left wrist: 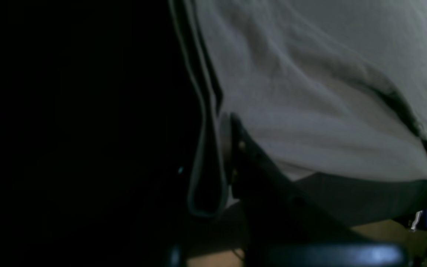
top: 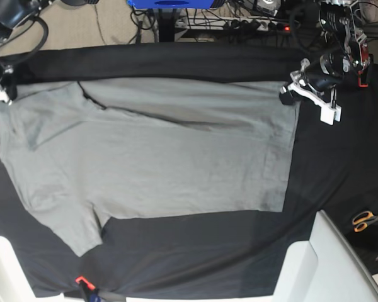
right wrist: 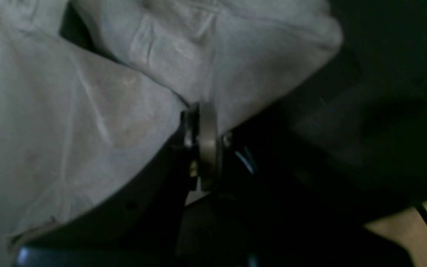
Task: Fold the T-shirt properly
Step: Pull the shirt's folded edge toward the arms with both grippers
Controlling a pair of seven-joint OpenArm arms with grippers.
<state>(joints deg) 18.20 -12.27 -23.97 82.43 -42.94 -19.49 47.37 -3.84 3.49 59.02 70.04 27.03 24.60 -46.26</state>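
The grey T-shirt (top: pixel 157 157) lies spread across the black table cloth (top: pixel 340 157), one sleeve pointing to the near left. Its far edge is lifted into a strip between my two grippers. On the right of the base view my left gripper (top: pixel 288 94) is shut on the far hem corner; in the left wrist view the left gripper (left wrist: pixel 231 126) pinches the T-shirt (left wrist: pixel 310 92) beside the doubled hem. At the far left my right gripper (top: pixel 1 94) is shut on the shoulder area; up close the right gripper (right wrist: pixel 198 111) clamps crumpled T-shirt cloth (right wrist: pixel 69 111).
Orange-handled scissors (top: pixel 365 220) lie on the cloth at the right edge. White raised surfaces (top: pixel 315 258) border the near right and near left corners. A power strip and cables (top: pixel 239 25) run behind the table. A small red thing (top: pixel 82 280) sits at the near edge.
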